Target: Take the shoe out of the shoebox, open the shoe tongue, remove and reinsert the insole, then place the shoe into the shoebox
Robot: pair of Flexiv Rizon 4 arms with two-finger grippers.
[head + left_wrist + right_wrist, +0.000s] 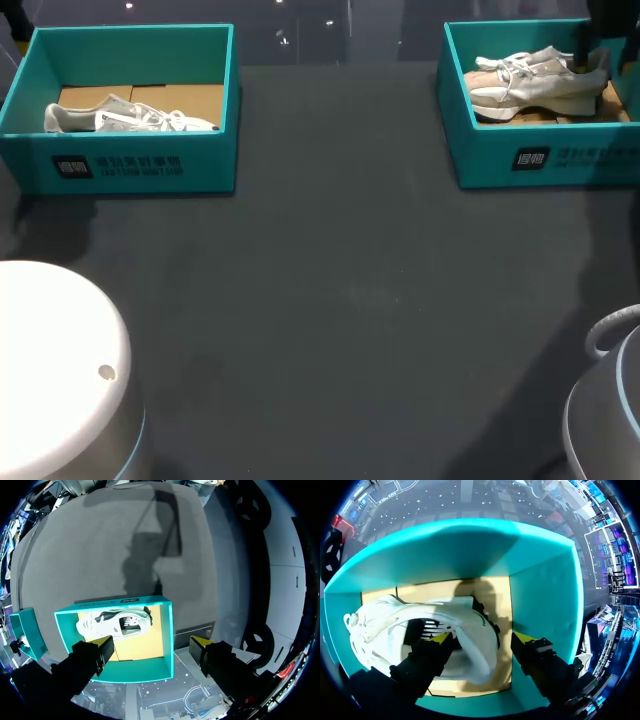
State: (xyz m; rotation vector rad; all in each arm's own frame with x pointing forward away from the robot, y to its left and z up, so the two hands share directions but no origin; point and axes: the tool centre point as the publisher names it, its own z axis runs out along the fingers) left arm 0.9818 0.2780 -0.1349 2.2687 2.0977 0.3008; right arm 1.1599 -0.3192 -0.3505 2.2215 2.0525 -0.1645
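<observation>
While the right end effector (482, 637) gapes wide over the heel of the shoe (395, 625) inside its shoebox (545, 595), the left end effector (151, 641) hangs wide open above a second shoe (117, 622), boxed in the second shoebox (168, 630).

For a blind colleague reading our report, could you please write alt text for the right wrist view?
The open right gripper hangs inside a teal shoebox over a pale shoe lying on the brown cardboard floor. One yellow-tipped finger is at the shoe's opening; the other is beside the heel, near the box wall.
</observation>
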